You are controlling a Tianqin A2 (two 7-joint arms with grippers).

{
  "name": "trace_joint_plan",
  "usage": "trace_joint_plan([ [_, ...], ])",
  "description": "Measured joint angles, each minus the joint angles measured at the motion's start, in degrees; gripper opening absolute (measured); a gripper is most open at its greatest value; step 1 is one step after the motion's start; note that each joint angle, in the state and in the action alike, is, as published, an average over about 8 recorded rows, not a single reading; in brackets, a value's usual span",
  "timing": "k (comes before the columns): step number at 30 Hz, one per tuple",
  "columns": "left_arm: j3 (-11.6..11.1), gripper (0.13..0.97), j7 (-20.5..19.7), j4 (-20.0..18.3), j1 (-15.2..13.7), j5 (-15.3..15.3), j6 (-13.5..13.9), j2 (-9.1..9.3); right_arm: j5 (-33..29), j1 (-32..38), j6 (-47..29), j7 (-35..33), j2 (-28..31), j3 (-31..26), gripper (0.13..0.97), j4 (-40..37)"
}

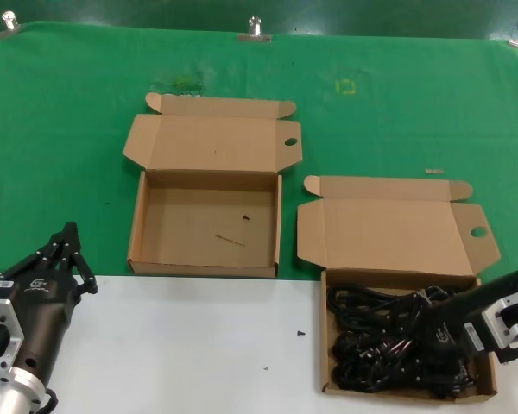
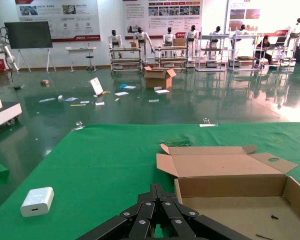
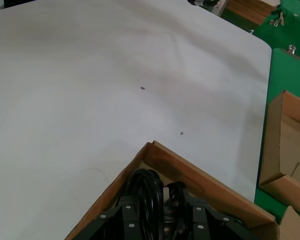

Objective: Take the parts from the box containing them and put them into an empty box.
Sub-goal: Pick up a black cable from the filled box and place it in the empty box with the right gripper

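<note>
With the right gripper (image 1: 427, 332) lowered into the full box (image 1: 328, 345) and closed around the cords (image 1: 371, 341), lift straight up, clearing the wall before crossing to the empty box (image 1: 136, 233).

- The right end effector (image 3: 162, 220) sits low inside a corner of the box containing them (image 3: 200, 176), its black linkage fingers (image 3: 127, 220) on either side of a looped bundle of the parts (image 3: 146, 186).
- The glossy black cords rise between the fingers, against the cardboard wall.
- The box's corner rests on the white worktop (image 3: 90, 90), which carries two small dark specks (image 3: 142, 88).
- Beyond the white surface's edge lies a green mat (image 3: 290, 75), holding the empty box (image 3: 285, 150).
</note>
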Motion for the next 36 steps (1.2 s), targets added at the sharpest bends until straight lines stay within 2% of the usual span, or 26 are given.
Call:
trace_joint_plan([
  [2,0.0,0.139,0.0,0.0,0.0,0.0,0.0,0.00,0.1,-0.2,-0.1,0.1,0.1,0.1,0.296,0.2],
  [10,0.0,0.139,0.0,0.0,0.0,0.0,0.0,0.00,1.1,-0.5,-0.3,2.3,0.7,0.9,0.296,2.3],
  [25,0.0,0.139,0.0,0.0,0.0,0.0,0.0,0.00,4.0,1.9,-0.9,11.2,1.0,3.2,0.296,7.8],
  [30,0.0,0.139,0.0,0.0,0.0,0.0,0.0,0.00,5.0,4.0,0.6,12.4,-1.3,4.1,0.294,6.0],
  [36,0.0,0.139,0.0,0.0,0.0,0.0,0.0,0.00,5.5,6.7,4.5,11.2,-6.3,5.1,0.294,-0.1],
])
